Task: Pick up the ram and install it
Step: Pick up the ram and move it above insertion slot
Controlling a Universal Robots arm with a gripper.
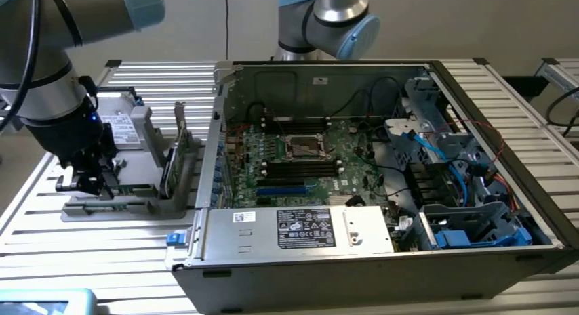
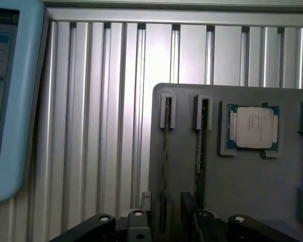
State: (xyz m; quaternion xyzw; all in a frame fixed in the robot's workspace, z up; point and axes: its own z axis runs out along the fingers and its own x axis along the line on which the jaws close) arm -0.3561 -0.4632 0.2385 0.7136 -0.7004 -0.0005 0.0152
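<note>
Ram [image 2: 165, 151] stands edge-up in gray holder [image 2: 242, 201] slot, between the parted jaws.

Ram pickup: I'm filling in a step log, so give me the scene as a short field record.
gripper: open, over the holder, straddling the ram
ram: on edge in a holder slot, not gripped
second stick: in the next slot
CPU: in a holder recess
case: open, on the table
</note>
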